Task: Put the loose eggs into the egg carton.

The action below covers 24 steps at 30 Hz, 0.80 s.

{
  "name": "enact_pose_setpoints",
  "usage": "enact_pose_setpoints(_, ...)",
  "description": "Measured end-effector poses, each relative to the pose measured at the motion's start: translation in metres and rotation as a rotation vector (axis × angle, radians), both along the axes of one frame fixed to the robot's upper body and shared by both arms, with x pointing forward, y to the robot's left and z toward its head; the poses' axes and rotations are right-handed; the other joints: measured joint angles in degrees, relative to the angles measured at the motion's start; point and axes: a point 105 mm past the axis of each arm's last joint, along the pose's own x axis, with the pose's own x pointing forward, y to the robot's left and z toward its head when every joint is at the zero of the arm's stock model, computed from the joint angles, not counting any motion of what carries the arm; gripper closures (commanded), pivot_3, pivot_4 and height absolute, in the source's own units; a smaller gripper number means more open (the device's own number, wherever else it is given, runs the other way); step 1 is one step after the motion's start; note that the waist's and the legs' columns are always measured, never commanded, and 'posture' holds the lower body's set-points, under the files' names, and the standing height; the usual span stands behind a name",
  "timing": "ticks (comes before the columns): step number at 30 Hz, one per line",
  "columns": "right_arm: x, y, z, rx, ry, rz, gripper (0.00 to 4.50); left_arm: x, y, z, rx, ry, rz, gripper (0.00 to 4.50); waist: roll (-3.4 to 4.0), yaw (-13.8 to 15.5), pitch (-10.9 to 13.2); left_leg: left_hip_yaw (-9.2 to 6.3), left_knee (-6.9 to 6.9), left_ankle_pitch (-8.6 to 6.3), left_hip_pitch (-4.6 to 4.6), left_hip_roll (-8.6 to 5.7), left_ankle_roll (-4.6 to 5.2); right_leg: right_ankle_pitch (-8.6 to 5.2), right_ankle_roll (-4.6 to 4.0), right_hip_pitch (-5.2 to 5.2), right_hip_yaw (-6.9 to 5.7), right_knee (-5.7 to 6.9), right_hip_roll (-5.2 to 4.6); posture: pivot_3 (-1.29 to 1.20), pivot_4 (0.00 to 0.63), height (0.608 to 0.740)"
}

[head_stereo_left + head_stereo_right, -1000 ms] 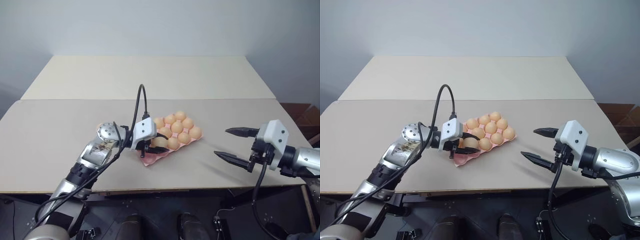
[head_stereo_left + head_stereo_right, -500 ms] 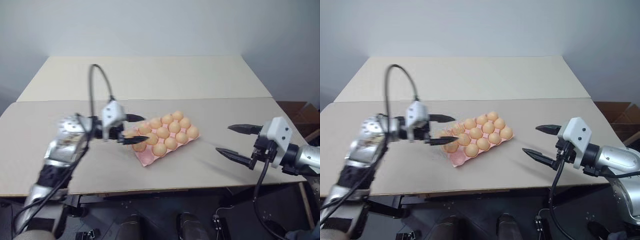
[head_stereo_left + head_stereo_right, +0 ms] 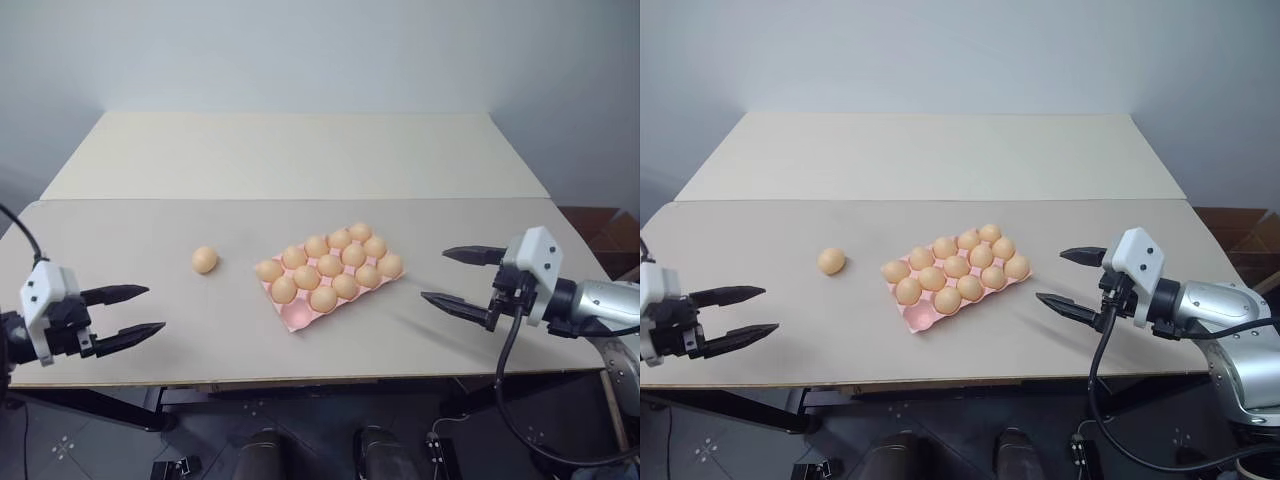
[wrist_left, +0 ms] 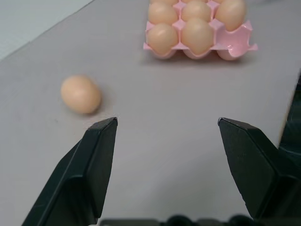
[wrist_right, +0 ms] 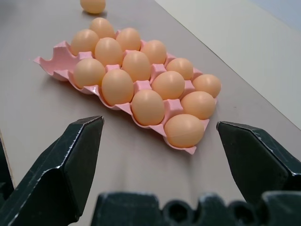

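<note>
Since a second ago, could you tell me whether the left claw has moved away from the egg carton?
Yes. The left claw has pulled away from the egg carton, out toward the table's left edge, and now stands open and empty.

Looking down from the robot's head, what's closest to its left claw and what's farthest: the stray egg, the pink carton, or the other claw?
From the left gripper:
1. Loose egg, on the table ahead of it, toward the carton.
2. Egg carton, mid-table, beyond the egg.
3. Right gripper, across the table, past the carton's far end.
</note>
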Motion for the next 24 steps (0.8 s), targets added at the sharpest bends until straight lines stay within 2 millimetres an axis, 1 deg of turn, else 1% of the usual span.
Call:
enact_pose_setpoints(3,0.001,0.002,0.000,0.006,0.000,0.005,0.00,0.002,-0.002,-0.001,-0.023,-0.019,0.041,0.78,0.00,0.2,0.0,0.06,0.01,0.00,0.01,-0.07,0.00,0.00,-0.02,-0.01,0.00,0.05,0.03,0.00,0.150,0.740)
enact_pose_setpoints(6,0.002,0.002,0.002,0.007,-0.009,0.005,0.00,0.014,-0.002,0.002,-0.038,-0.038,0.103,0.78,0.00,0.2,0.0,0.10,0.00,0.00,0.01,-0.06,0.00,0.02,0.00,-0.01,0.00,0.05,0.08,0.00,0.150,0.740)
enact_pose_setpoints(8,0.002,0.002,0.004,0.007,-0.014,0.005,0.00,0.036,-0.005,0.009,-0.058,-0.062,0.185,0.78,0.00,0.5,0.0,0.13,0.03,0.01,-0.01,-0.12,-0.01,0.04,0.03,0.03,-0.05,0.08,0.06,0.00,0.150,0.740)
enact_pose_setpoints(10,0.001,0.002,0.006,0.006,-0.023,0.007,0.00,0.059,-0.011,0.011,-0.084,-0.068,0.259,0.78,-0.02,0.5,0.0,0.16,0.05,0.01,0.00,-0.14,-0.01,0.07,0.07,0.06,-0.04,0.06,0.07,0.00,0.150,0.740)
enact_pose_setpoints(12,0.000,0.002,0.007,0.006,-0.028,0.005,0.00,0.079,-0.022,0.005,-0.112,-0.057,0.304,0.78,-0.04,0.2,0.0,0.15,0.03,0.01,-0.02,-0.18,0.00,0.10,0.13,0.07,0.03,0.02,0.06,0.00,0.150,0.740)
enact_pose_setpoints(15,-0.001,0.002,0.007,0.011,-0.026,-0.001,0.00,0.106,-0.040,-0.010,-0.131,-0.013,0.357,0.78,-0.06,0.1,0.0,0.14,0.02,0.00,-0.07,-0.21,0.01,0.14,0.17,0.05,0.03,-0.02,0.07,0.00,0.150,0.740)
enact_pose_setpoints(17,-0.003,0.003,0.009,0.014,-0.034,-0.002,0.00,0.120,-0.049,-0.019,-0.125,0.009,0.392,0.78,-0.09,-0.1,0.0,0.14,0.02,0.00,-0.08,-0.20,0.01,0.16,0.16,0.04,0.04,-0.02,0.10,0.00,0.150,0.740)
enact_pose_setpoints(19,-0.004,0.003,0.012,0.013,-0.048,-0.005,0.00,0.140,-0.055,-0.021,-0.129,0.015,0.450,0.78,-0.12,0.0,0.0,0.14,0.04,0.00,-0.08,-0.20,0.01,0.17,0.16,0.05,0.00,0.01,0.13,0.00,0.150,0.740)
enact_pose_setpoints(21,-0.004,0.005,0.015,0.011,-0.060,-0.005,0.00,0.155,-0.059,-0.022,-0.120,0.022,0.502,0.78,-0.13,0.0,0.0,0.14,0.03,0.00,-0.05,-0.21,0.01,0.17,0.16,0.07,0.02,0.02,0.12,0.00,0.150,0.740)
enact_pose_setpoints(24,-0.006,0.006,0.016,0.009,-0.067,-0.008,0.00,0.162,-0.060,-0.029,-0.101,0.043,0.536,0.78,-0.14,-0.5,0.0,0.11,0.00,0.00,-0.07,-0.21,0.01,0.16,0.17,0.02,0.07,-0.01,0.11,0.00,0.150,0.740)
